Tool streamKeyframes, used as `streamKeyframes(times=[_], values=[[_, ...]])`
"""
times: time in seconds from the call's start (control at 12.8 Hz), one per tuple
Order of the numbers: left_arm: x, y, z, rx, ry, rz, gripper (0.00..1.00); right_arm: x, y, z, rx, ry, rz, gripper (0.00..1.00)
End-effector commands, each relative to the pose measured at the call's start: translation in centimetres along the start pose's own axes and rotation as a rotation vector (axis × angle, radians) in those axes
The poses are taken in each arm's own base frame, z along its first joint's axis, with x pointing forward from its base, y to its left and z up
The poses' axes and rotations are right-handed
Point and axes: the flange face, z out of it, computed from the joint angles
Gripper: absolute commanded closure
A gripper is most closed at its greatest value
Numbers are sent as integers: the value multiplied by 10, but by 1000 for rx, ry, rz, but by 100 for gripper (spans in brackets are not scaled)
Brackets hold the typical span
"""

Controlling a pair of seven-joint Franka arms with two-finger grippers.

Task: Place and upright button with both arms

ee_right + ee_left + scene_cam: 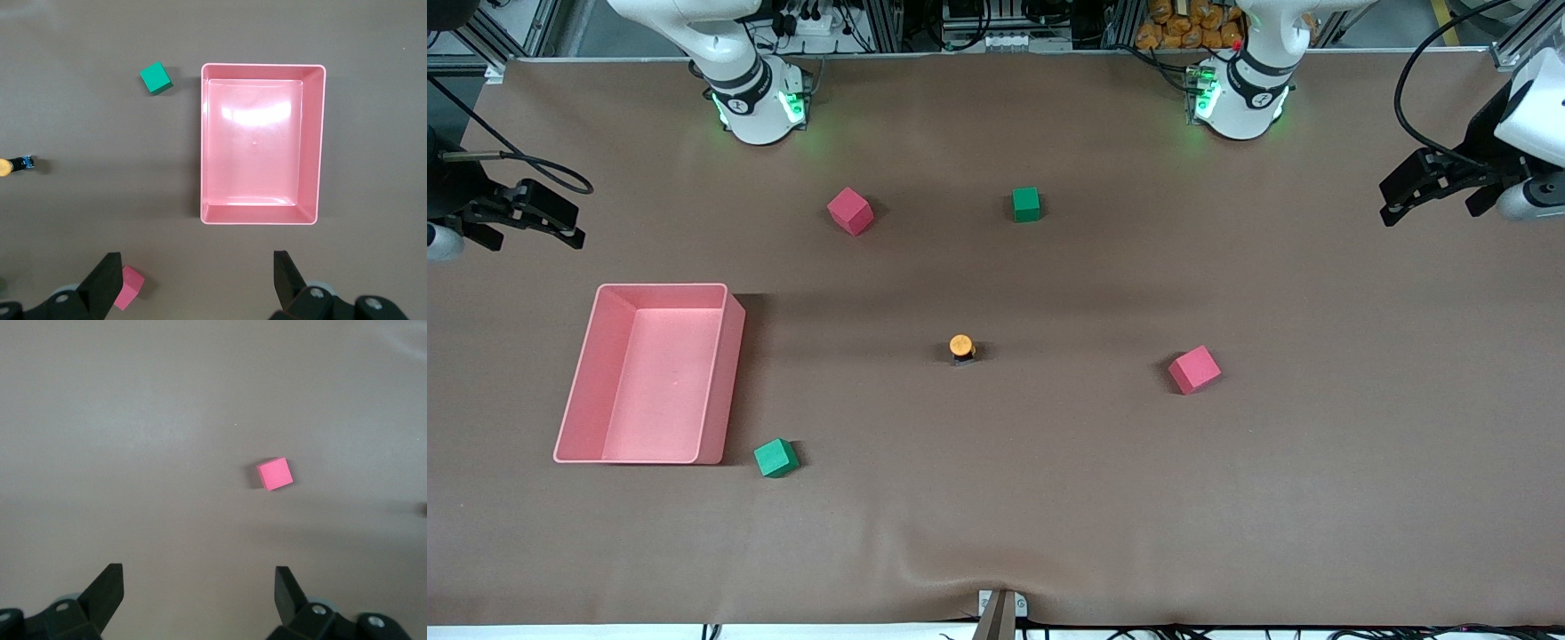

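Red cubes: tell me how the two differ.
One red cube lies farther from the front camera, toward the right arm's end, beside a green cube. The other red cube lies nearer the camera, toward the left arm's end, level with the button and with no cube close by. Both look alike in colour and size, sit turned at an angle and rest untouched on the table.

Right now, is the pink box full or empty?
Empty. The right wrist view looks straight down into the pink tray and shows only its bare, shiny floor; the cubes and button lie outside on the table.
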Motion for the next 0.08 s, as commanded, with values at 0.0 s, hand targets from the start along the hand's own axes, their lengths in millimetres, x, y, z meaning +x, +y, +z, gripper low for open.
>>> streamKeyframes(times=[0.0], values=[[1, -5, -4, -12, -21, 11, 0, -3, 3, -7, 9, 8, 17, 0]])
